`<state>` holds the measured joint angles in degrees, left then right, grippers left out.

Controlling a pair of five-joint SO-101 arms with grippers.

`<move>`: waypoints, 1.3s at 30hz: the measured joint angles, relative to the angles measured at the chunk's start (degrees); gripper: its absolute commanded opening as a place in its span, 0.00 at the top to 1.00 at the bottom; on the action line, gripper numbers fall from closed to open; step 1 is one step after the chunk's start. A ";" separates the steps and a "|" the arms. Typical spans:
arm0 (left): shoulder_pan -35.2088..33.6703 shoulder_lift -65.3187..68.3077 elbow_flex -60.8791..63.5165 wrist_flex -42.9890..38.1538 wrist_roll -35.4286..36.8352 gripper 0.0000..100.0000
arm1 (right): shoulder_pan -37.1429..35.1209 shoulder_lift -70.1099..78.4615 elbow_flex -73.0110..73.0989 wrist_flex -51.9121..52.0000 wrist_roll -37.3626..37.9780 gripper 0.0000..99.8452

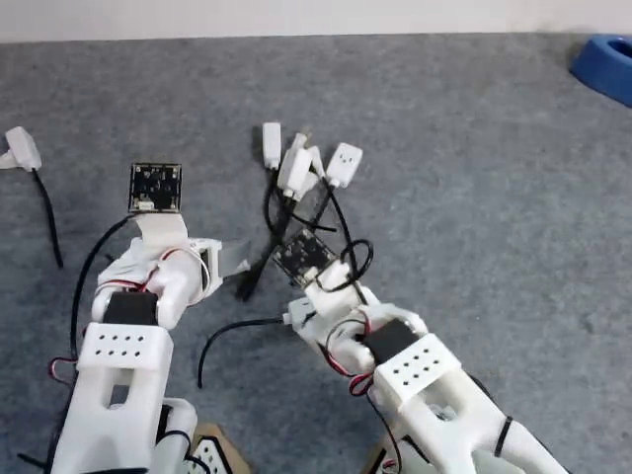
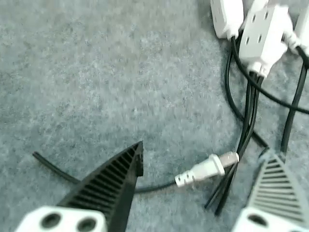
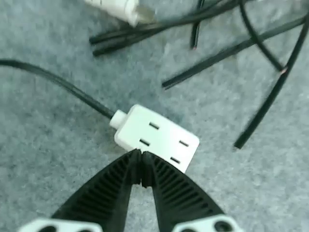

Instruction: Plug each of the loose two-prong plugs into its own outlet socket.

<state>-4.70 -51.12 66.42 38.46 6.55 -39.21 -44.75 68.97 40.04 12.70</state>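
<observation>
Grey carpet (image 1: 474, 148), plug (image 2: 206, 169) flat (prongs toward cords (image 2: 247, 121)), left tool (image 2: 206, 151) spread, right tool (image 3: 141, 158) pressed together

Grey carpet (image 1: 474, 197): covers all the ground I work over. Blue container (image 1: 597, 69): curved rim, at my far right corner. Pale wall strip (image 1: 296, 18): along the far edge.

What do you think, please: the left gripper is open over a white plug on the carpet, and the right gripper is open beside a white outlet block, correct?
Not quite: the right gripper is shut, as the right wrist view shows. The left gripper is indeed open over the white plug on the carpet, and the right one is beside the white outlet block.
</observation>
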 measured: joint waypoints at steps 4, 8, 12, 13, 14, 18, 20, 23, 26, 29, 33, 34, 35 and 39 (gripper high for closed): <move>-0.09 -0.88 0.62 -2.02 0.18 0.64 | -0.26 0.00 0.26 -0.79 0.00 0.99; -0.09 -6.51 2.55 -1.14 0.26 0.64 | -0.26 0.00 0.26 -0.97 0.00 0.99; -0.09 -14.86 3.69 3.25 0.26 0.64 | -0.26 0.00 0.26 -0.97 0.00 0.99; -0.18 -17.05 4.40 4.22 0.26 0.64 | -0.26 0.00 0.26 -0.97 0.00 0.99; -0.88 -19.43 5.19 4.84 0.26 0.64 | -0.26 0.00 0.26 -0.97 0.00 0.99; -7.38 -26.90 6.51 5.19 -2.64 0.64 | -0.26 0.00 0.26 -0.97 0.00 0.99; -8.62 -27.43 6.59 6.33 -4.57 0.64 | -0.26 0.00 0.26 -0.97 0.00 0.99; -7.56 -23.47 4.40 10.90 -7.47 0.64 | -0.09 0.00 0.26 -0.79 0.00 0.99; -5.10 -14.42 -2.99 17.76 -10.90 0.64 | 5.71 0.00 -2.90 4.48 0.00 0.99; -3.43 -2.20 -14.33 27.34 -15.65 0.64 | 17.58 0.00 -10.29 12.40 0.00 0.99; -2.64 14.68 -30.95 39.38 -24.53 0.64 | 33.67 -0.09 -15.21 19.34 0.00 0.99; -2.64 18.81 -34.73 41.76 -25.76 0.64 | 36.04 -0.09 -14.59 19.43 0.18 0.99; -2.64 22.59 -38.42 43.60 -27.25 0.65 | 37.36 -0.09 -13.36 19.25 0.88 0.99; -2.64 37.10 -48.79 46.86 -30.68 0.78 | 38.24 -0.09 -2.64 10.64 2.02 0.99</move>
<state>-7.34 -14.02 17.63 85.32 -24.13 -0.97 -44.84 66.33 50.68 14.73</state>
